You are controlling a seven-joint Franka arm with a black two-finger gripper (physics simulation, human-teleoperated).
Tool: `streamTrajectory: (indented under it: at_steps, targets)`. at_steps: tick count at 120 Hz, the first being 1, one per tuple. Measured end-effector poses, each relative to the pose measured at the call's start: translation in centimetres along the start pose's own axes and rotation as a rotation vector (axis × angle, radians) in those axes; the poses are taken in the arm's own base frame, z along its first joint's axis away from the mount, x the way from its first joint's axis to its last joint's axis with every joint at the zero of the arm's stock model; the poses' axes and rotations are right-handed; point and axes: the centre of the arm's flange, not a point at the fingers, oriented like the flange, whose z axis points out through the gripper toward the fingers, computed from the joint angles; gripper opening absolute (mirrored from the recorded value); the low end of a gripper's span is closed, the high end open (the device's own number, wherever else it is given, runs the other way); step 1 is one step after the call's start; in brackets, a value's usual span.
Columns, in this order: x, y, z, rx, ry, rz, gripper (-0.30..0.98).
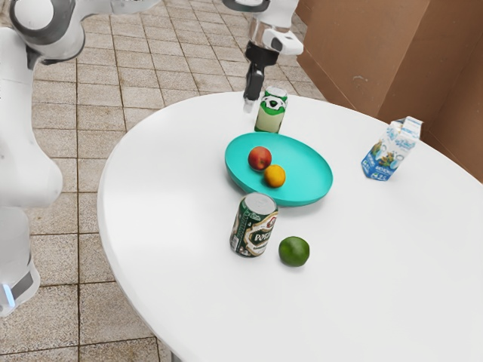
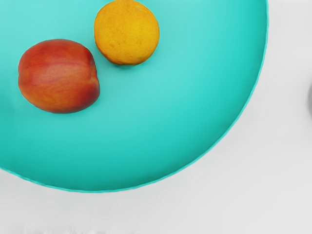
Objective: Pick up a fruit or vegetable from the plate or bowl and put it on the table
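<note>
Fruit, 2 pcs., is held by the plate, uncovered. Floor of beige square tiles (image 1: pixel 98 181) is seen below & behind; smooth brown wall (image 1: pixel 370 53) is seen at ext. view's upper right. Round white table (image 1: pixel 166 249), smooth top, is set w/ all items below. White-and-grey jointed robot arm (image 1: pixel 26 136) is extended from ext. view's left, upper part.

Black two-finger gripper (image 1: pixel 251 100) is carried at arm's end, raised, tip seen just to ext. view's left of the green can; whether open or closed can't be told.

Shallow turquoise oval plate (image 1: pixel 306 170) is placed nr. table's middle, w/ both fruits inside, off its rim. Blue-and-white gable-top carton (image 1: pixel 389 154) is stood to ext. view's right of plate, apart. Dark green cylindrical can w/ silver lid (image 1: pixel 253 226) is stood upright just by plate's near side, per ext. view. Green can w/ pale lower band & black-and-white motif (image 1: pixel 270 121) is stood at plate's far side. Dark green roundish lime (image 1: pixel 294 251) is laid on tabletop, nr. dark can, to ext. view's right.

Red-orange rounded peach (image 2: pixel 58 76) is laid in plate, close beside next item, narrow gap between. Yellow-orange round orange (image 2: pixel 126 32), smaller, is likewise laid in plate.
</note>
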Motion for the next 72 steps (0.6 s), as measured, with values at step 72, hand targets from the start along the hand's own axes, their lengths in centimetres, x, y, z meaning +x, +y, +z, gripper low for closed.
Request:
streamTrajectory:
  at_steps: [72]
  targets:
    - [5.1, -6.0, 10.7, 0.094, 0.048, -0.048, 0.66]
